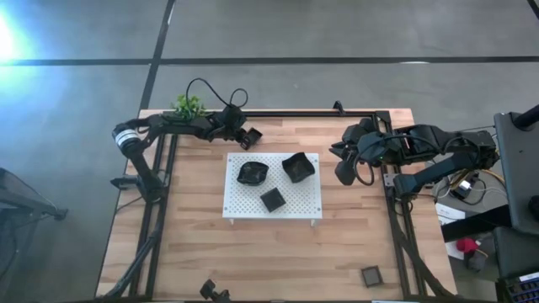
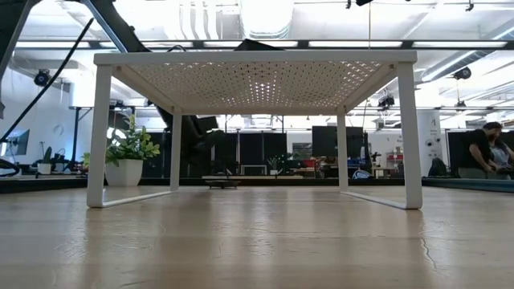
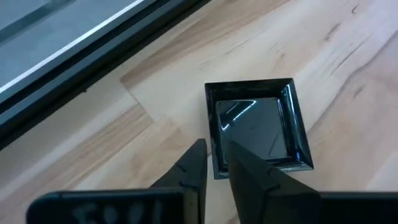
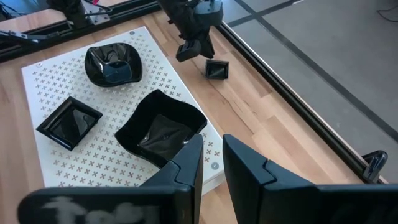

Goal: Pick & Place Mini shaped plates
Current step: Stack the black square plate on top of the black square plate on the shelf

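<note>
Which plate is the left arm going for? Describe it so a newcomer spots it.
Find the white perforated board mid-table, then look past its far-left corner to the bare wood by the left hand. The small square black plate lies there, alone, off the board, unlike the three on it.

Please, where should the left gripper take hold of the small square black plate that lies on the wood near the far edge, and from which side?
Grip the raised rim of the square plate on its nearest side, coming from above. It lies flat on the table, so only the upturned rim offers purchase. The left gripper already hovers there, slightly open.
</note>
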